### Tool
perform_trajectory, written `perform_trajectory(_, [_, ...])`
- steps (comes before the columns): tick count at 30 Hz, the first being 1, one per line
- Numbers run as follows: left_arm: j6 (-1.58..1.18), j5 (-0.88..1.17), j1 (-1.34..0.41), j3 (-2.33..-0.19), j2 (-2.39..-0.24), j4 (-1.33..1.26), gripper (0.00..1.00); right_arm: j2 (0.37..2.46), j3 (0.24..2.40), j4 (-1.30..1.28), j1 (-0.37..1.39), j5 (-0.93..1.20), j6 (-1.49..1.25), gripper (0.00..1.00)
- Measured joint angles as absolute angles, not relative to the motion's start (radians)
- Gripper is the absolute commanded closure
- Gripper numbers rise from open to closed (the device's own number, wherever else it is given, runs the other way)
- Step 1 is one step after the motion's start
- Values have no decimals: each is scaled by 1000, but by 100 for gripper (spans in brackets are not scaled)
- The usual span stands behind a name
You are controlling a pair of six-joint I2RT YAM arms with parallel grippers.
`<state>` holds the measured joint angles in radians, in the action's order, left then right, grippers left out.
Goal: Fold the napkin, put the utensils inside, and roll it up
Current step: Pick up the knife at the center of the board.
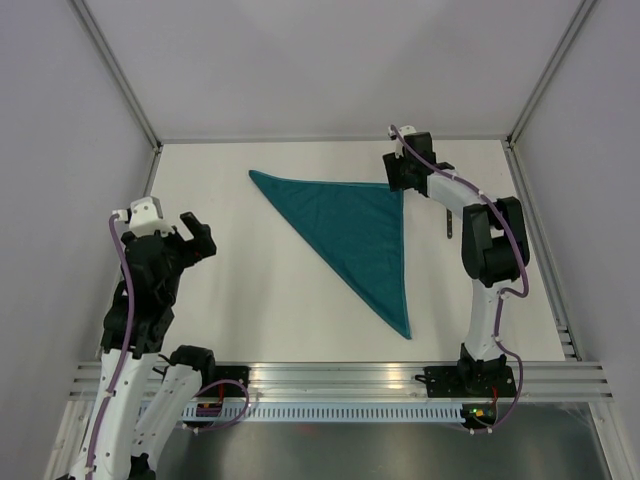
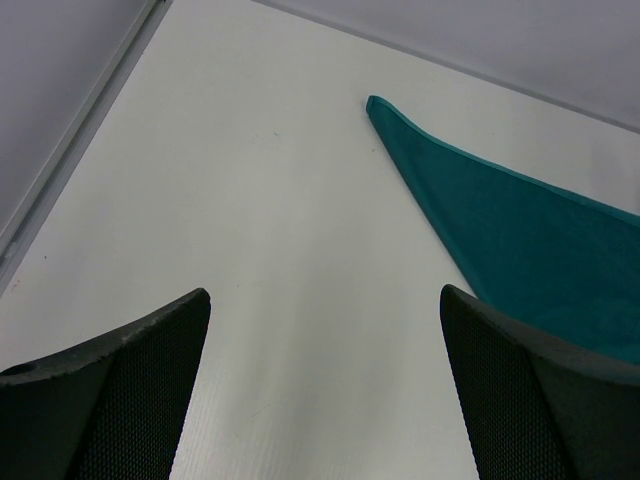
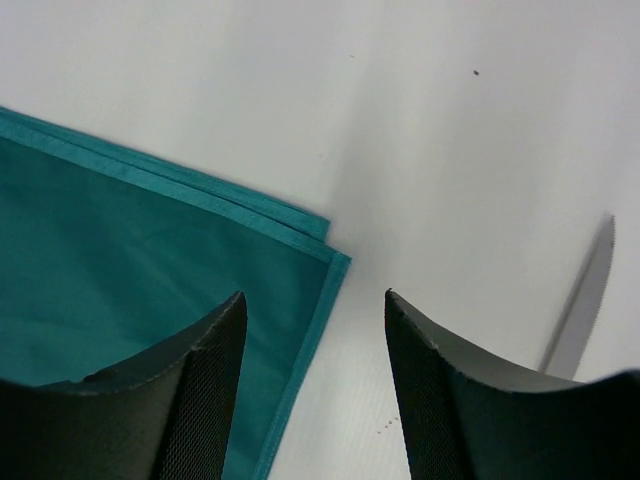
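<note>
Seen from above, a white table (image 1: 250, 300) holds the teal napkin (image 1: 355, 235), which lies flat as a folded triangle. Its long edge runs from the far left down to a near point, and its square corner sits at the far right. The right gripper (image 1: 398, 174) hangs directly over that square corner. In its wrist view the fingers (image 3: 200, 370) are apart with nothing between them, and two hemmed layers lie stacked, slightly offset, below. This suggests the fold is made and the cloth rests on its own. The knife (image 3: 583, 300) lies on bare table just beyond that corner, right of the cloth, probably within this arm's easy reach for placing next. The left gripper (image 1: 192, 235) hovers well apart on the left, fingers wide and empty, apparently keeping out of the way.
</note>
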<state>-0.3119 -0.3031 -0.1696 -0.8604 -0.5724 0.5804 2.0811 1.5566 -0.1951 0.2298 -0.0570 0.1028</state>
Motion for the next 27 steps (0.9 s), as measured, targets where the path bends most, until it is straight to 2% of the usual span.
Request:
perform_trajectory(6, [-311,-282,-170,-860,-548,580,0,2069,1516,-219,142,-68,88,42])
perform_trajectory(15, [-304,-241,-170,-860,-530,579,0,2023,1372,-286,-79,-69,77,43])
perform_trajectory(27, [-296,-207,-170,-860,-527,574,0,1985,1309,-300,-72,-69,75,48])
